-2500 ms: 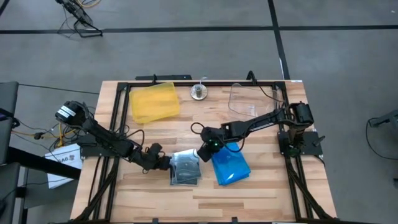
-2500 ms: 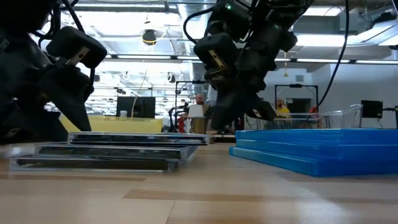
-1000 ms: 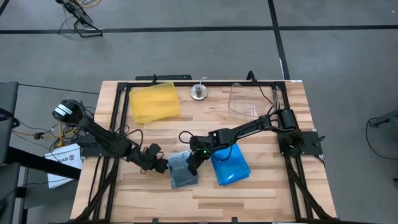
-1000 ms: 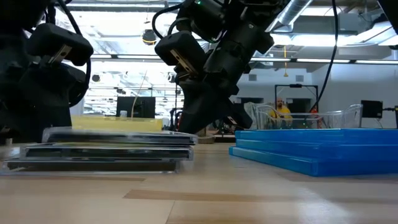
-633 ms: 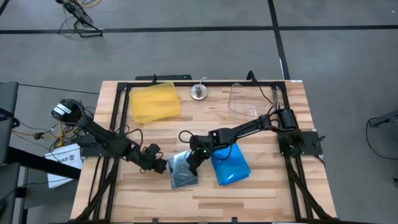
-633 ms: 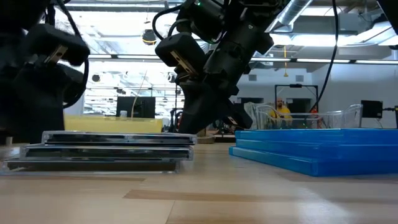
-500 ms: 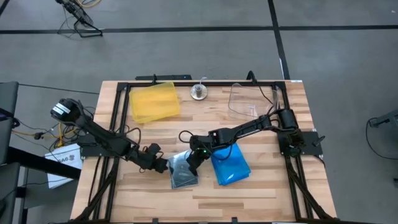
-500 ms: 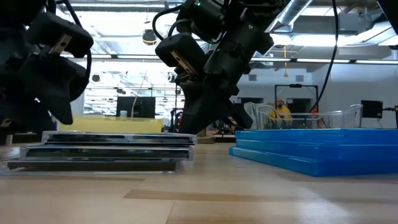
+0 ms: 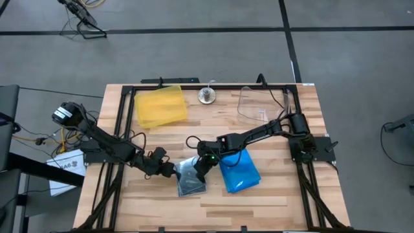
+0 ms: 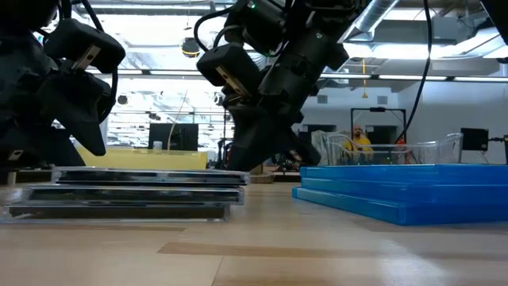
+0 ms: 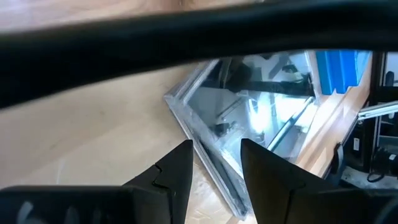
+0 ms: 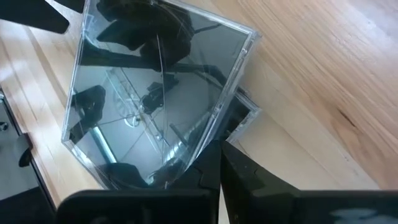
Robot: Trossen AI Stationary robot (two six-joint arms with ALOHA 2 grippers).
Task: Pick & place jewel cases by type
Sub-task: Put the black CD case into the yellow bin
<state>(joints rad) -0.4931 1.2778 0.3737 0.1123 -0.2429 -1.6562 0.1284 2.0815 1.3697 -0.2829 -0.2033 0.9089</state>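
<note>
My closed right gripper [image 9: 199, 173] stays pressed on the grey jewel cases [image 9: 190, 178]; my half-open, empty left gripper [image 9: 169, 171] has backed slightly away.

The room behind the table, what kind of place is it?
Probably a big lab or workshop: long ceiling lights, a dark screen and a person in yellow far behind the wooden table.
</note>
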